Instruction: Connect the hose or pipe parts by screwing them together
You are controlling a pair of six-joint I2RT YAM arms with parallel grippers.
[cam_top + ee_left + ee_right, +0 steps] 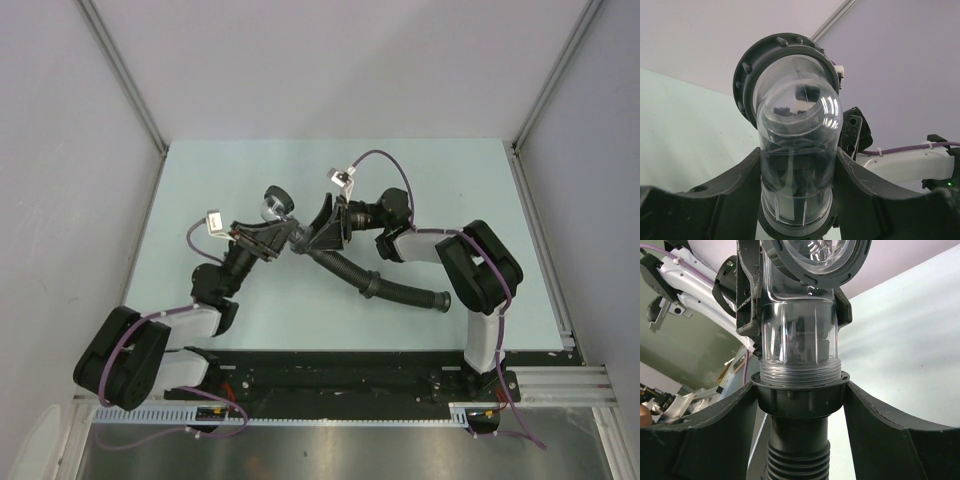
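The short fitting (274, 211) has a clear elbow body and dark grey ring ends. My left gripper (797, 176) is shut on its clear barrel (797, 150), with a finger (735, 187) pressed on each side. The black ribbed hose (400, 292) curves across the pale green table (200, 180) toward the right arm. Its flared collar (800, 401) sits between the pads of my right gripper (800, 407), which is shut on it. The fitting's threaded end (800, 372) sits in the collar's mouth, with several threads still showing. In the top view both grippers (283, 238) (318, 232) meet at mid-table.
The hose's free end (438, 299) lies on the table by the right arm's elbow. Grey walls and aluminium posts (125, 80) enclose the table. A black rail (340, 375) runs along the near edge. Purple cables (385, 160) loop above the right wrist.
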